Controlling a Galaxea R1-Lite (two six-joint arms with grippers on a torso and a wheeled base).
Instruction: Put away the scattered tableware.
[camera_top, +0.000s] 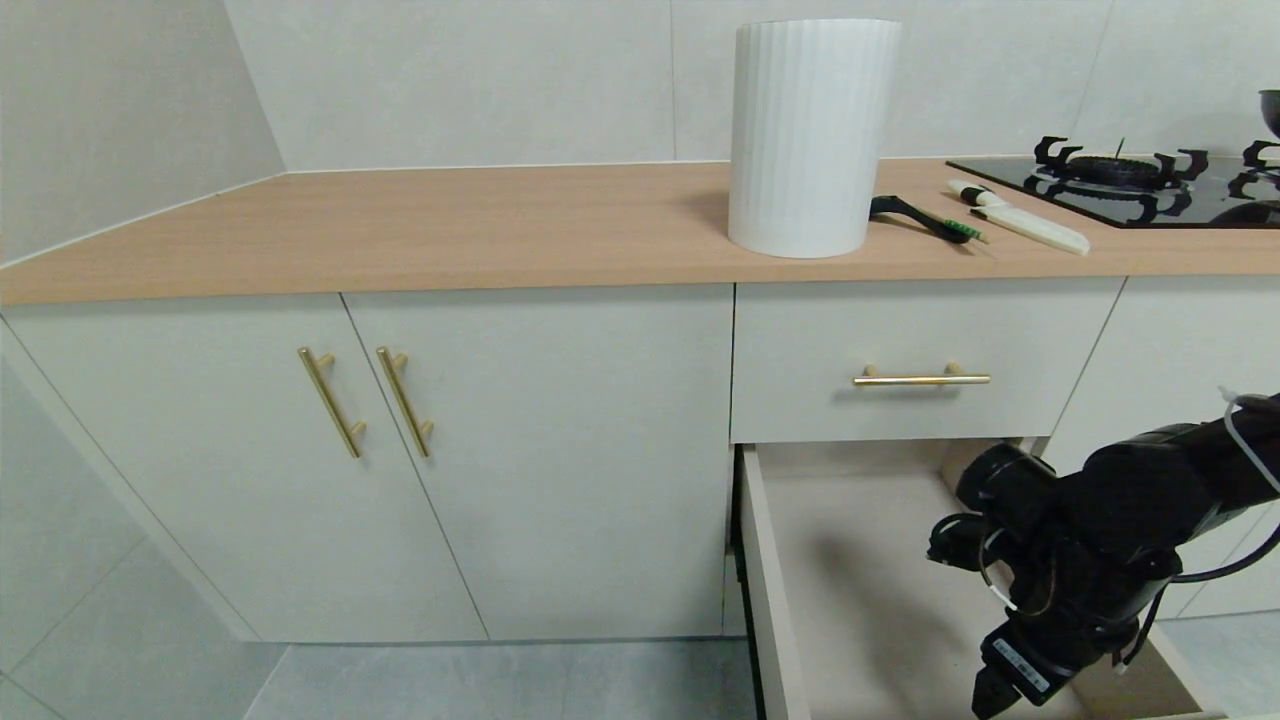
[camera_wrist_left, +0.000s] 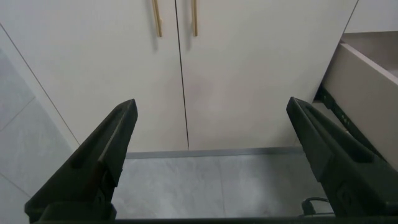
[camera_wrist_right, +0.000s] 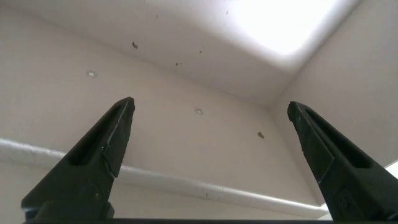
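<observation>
**Tableware, not yet put away.** Two pieces lie on the wooden surface (camera_top: 400, 225), between the white ribbed canister (camera_top: 812, 135) and the hob (camera_top: 1130, 185):
- a black-handled utensil (camera_top: 920, 218) with a green tip, just beside the canister's base;
- a pale knife (camera_top: 1020, 222), angled alongside it and nearer the hob.

Both lie flat and close to the front edge, which probably makes them easy to reach from above.

**Lower drawer (camera_top: 860, 580).** Pulled well out beneath the closed upper drawer (camera_top: 921, 379), with its floor bare. It is presumably the place meant for the two pieces.

**Right claw (camera_wrist_right: 210, 104).** Released and holding nothing. It hangs low over the open drawer, with the drawer's pale interior between its fingers. This arm is well below the tableware, so the next move likely calls for a lift to the surface.

**Left claw (camera_wrist_left: 211, 102).** Released and empty. It is held low, facing the cabinet doors (camera_wrist_left: 186, 62) and the floor, apart from the work.
</observation>
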